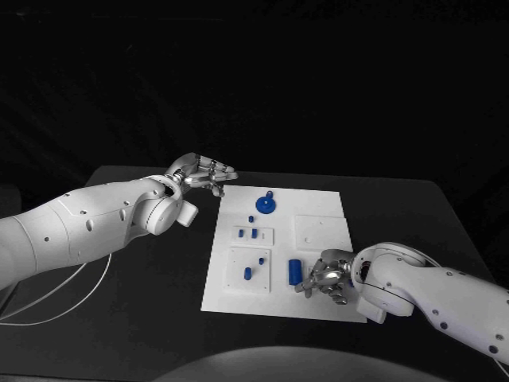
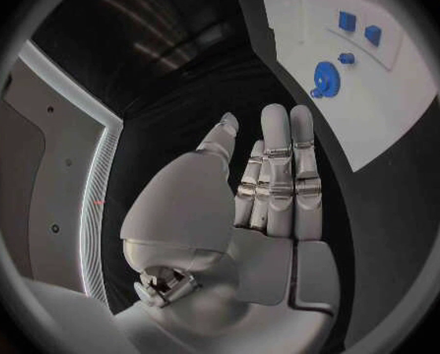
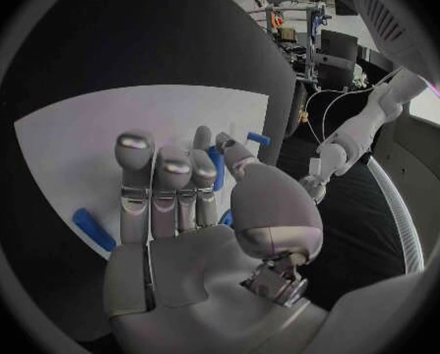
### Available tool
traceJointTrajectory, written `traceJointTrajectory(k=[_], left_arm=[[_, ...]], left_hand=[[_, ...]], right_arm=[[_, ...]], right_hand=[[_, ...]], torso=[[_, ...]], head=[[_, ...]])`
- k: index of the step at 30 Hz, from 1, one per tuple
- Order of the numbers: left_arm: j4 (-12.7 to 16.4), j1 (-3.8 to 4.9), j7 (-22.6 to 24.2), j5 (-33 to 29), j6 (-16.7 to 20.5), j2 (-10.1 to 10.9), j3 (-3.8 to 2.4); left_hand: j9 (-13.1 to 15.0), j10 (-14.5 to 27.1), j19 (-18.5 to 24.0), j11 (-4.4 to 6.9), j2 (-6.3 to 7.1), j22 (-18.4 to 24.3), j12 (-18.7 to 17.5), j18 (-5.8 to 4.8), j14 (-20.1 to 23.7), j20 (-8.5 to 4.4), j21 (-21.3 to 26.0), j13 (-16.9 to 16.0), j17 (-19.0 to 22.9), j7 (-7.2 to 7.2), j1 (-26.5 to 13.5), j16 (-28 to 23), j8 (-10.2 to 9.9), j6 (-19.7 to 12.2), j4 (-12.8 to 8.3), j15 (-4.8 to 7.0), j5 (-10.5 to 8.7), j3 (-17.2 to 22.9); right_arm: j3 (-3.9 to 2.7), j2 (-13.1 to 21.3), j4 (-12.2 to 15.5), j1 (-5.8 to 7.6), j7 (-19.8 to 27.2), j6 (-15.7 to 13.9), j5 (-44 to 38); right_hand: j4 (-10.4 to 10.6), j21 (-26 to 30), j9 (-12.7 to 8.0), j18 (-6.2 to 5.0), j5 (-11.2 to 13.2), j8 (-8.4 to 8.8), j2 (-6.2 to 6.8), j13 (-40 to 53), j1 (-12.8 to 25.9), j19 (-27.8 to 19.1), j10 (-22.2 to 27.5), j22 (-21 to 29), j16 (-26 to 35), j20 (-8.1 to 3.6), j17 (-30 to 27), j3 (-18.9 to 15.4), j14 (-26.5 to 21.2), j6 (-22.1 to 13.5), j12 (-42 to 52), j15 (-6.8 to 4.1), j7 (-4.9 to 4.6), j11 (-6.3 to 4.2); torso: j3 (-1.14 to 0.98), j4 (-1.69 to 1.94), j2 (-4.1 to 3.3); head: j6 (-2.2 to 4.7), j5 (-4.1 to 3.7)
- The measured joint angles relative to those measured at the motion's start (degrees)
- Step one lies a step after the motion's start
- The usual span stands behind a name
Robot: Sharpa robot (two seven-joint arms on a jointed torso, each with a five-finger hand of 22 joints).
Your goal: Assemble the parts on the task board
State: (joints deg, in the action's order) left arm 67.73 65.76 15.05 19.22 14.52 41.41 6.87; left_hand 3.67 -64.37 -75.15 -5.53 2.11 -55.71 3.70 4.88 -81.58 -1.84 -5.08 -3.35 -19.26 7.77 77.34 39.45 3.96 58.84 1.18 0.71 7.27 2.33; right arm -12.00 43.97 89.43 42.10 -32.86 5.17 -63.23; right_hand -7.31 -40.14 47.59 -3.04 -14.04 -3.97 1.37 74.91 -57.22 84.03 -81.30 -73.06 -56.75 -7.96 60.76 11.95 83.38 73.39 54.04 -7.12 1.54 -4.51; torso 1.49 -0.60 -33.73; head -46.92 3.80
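Right hand [image 1: 327, 277], fingers curled, over the task board [image 1: 324, 208], nothing held.

The task board [image 1: 324, 208] is plain white, lying on a black bench [image 1: 151, 263]. The parts on it are blue: a round disc-shaped part [image 1: 267, 204] toward the bench's far edge, a long bar [image 1: 295, 271] near its front edge, and small pegs [image 1: 249, 273]. Both arms are white; the left robot hand [image 1: 204, 173] and right robot hand [image 1: 327, 278] are silver
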Motion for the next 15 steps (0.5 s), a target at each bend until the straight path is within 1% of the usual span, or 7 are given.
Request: traceJointTrajectory(k=[3,4,5,8,10,13,15], left_arm=[[-0.1,0.00,0.0,0.0,0.0,0.0,0.01],[-0.1,0.00,0.0,0.0,0.0,0.0,0.01],[-0.2,0.00,0.0,0.0,0.0,0.0,0.01],[-0.3,0.00,0.0,0.0,0.0,0.0,0.01],[-0.4,-0.01,0.0,0.1,0.0,-0.1,0.02],[-0.8,-0.01,0.1,0.1,0.0,-0.2,0.02],[-1.2,-0.01,0.2,0.1,0.0,-0.3,0.02]], left_hand=[[0.0,0.0,0.0,0.00,0.00,0.0,0.0,0.00,0.0,0.00,0.0,0.0,0.0,0.00,0.0,0.0,0.0,0.0,0.0,0.00,0.00,0.0],[0.0,0.0,0.0,0.00,0.00,0.0,0.0,0.00,0.0,0.00,0.0,0.0,0.0,0.00,0.0,0.0,0.0,0.0,0.0,0.00,0.00,0.0],[0.0,0.0,0.0,0.00,0.00,0.0,0.0,0.00,0.0,0.00,0.0,0.0,0.0,0.00,0.0,0.0,0.0,0.0,0.0,0.00,0.00,0.0],[0.0,0.0,0.0,0.00,0.00,0.0,0.0,0.00,0.0,0.00,0.0,0.0,0.1,0.00,0.0,0.0,0.0,0.0,0.0,0.00,0.00,0.0],[0.0,0.0,0.0,0.00,0.00,0.0,0.0,0.00,0.0,0.00,-0.2,0.0,0.1,0.00,0.0,0.0,0.0,0.0,0.0,0.00,0.00,0.0],[0.0,0.0,0.0,0.00,0.00,0.0,0.0,0.00,0.0,0.00,-0.2,0.0,0.1,0.00,0.0,0.0,0.0,0.0,0.0,0.00,0.00,0.0],[0.0,0.0,0.0,0.00,0.00,0.0,0.0,0.00,0.0,0.00,-0.2,0.0,0.0,0.00,0.0,0.0,0.0,0.0,0.0,0.00,0.00,0.0]], right_arm=[[0.00,0.3,0.3,0.00,0.3,0.5,0.1],[0.00,0.5,0.5,0.00,0.5,0.7,0.2],[-0.05,0.8,0.6,-0.02,0.6,0.8,0.3],[-0.58,1.5,1.1,-0.08,0.9,1.2,0.5],[-1.26,2.2,1.5,-0.07,1.2,1.4,0.6],[-2.73,3.8,2.3,-0.06,1.7,1.7,1.0],[-4.00,4.9,2.5,-0.04,2.2,1.7,1.2]], right_hand=[[0.5,0.0,-0.4,0.00,0.3,0.00,0.39,0.0,-0.7,0.0,0.0,0.0,0.0,0.00,0.0,-2.4,0.0,0.0,0.0,0.00,0.00,0.00],[0.8,0.0,-0.5,0.00,1.2,0.00,0.36,0.0,-0.9,0.0,0.0,0.0,0.0,0.00,0.0,-3.0,0.0,0.0,0.0,0.00,0.00,0.00],[1.6,0.0,-0.3,0.00,3.3,0.00,0.44,0.0,-1.0,0.0,0.0,0.0,0.0,0.00,0.0,-3.8,0.0,0.0,0.0,0.00,0.00,0.00],[3.3,0.0,0.2,0.01,4.8,0.00,1.44,0.0,-2.0,0.0,0.0,0.0,0.0,0.00,0.0,-4.6,0.0,0.0,0.4,0.00,0.00,0.00],[4.3,0.0,0.4,0.01,4.9,0.00,1.81,0.0,-2.4,0.0,0.0,0.0,0.0,0.00,0.0,-4.7,0.0,0.0,0.4,0.00,0.00,0.00],[5.9,0.5,0.4,0.01,4.9,0.00,2.71,0.0,-3.3,0.0,0.1,0.1,0.1,0.00,-0.1,-4.6,0.0,-0.3,0.4,0.00,-0.33,0.07],[6.1,0.5,-1.4,0.00,4.9,0.00,2.98,0.0,-3.6,0.0,0.3,0.1,0.2,0.00,-0.1,-4.7,0.0,-1.9,0.4,0.03,-0.92,0.35]], torso=[[0.00,-0.01,-0.01],[0.00,-0.01,-0.01],[-0.01,-0.01,-0.01],[-0.03,-0.04,-0.01],[-0.03,-0.13,0.01],[-0.04,-0.20,0.07],[-0.04,-0.28,0.13]], head=[[0.03,-0.04],[0.05,-0.10],[0.06,-0.19],[0.18,-0.37],[0.28,-0.51],[0.42,-0.73],[0.53,-0.84]])
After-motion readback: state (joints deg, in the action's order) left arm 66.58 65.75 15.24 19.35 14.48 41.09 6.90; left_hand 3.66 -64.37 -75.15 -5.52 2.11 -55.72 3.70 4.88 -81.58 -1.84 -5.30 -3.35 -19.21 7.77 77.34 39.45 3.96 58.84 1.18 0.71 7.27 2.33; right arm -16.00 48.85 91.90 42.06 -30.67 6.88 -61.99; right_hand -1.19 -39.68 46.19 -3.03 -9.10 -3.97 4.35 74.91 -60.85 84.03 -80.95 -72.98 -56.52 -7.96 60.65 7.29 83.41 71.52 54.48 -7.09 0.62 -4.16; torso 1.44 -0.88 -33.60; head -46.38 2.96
